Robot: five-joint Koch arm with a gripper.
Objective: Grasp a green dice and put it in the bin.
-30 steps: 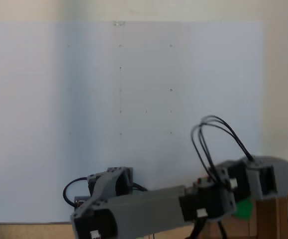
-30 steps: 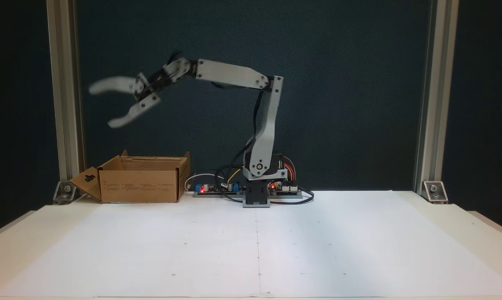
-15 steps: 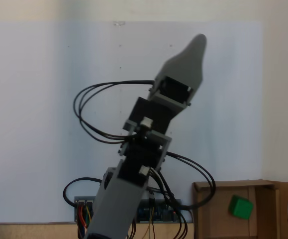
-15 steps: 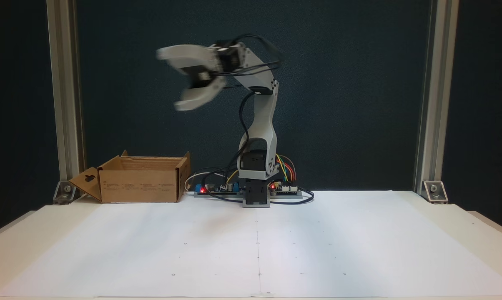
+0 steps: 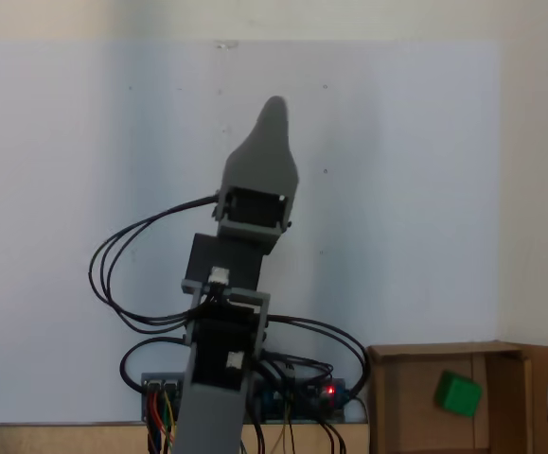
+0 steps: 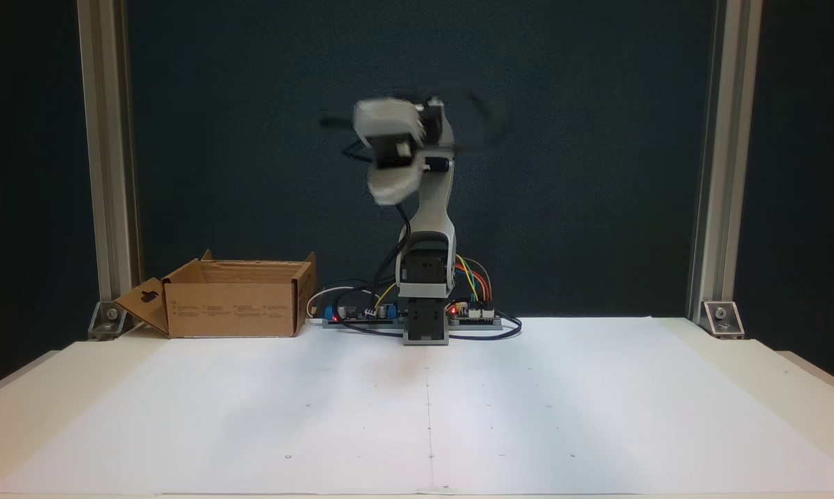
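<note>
The green dice [image 5: 458, 393] lies inside the bin [image 5: 387, 397], a brown cardboard box with upright flaps, at the lower right of a fixed view. From the front the bin [image 6: 233, 305] stands at the left of the arm's base, and its walls hide the dice. My gripper [image 6: 374, 158] is raised high in front of the base, blurred, well to the right of the bin. Its jaws stand apart one above the other, with nothing between them. From above, my gripper [image 5: 272, 118] points away over the white sheet.
A white paper sheet [image 6: 424, 409] covers the table in front of the arm's base [image 6: 425, 326]. Circuit boards and coloured wires [image 6: 361, 315] lie beside the base. Aluminium posts [image 6: 109, 173] stand at both back corners.
The arm has swung from over the bin to over the white sheet in front of its base. The gripper stays open, and the dice rests in the bin.
</note>
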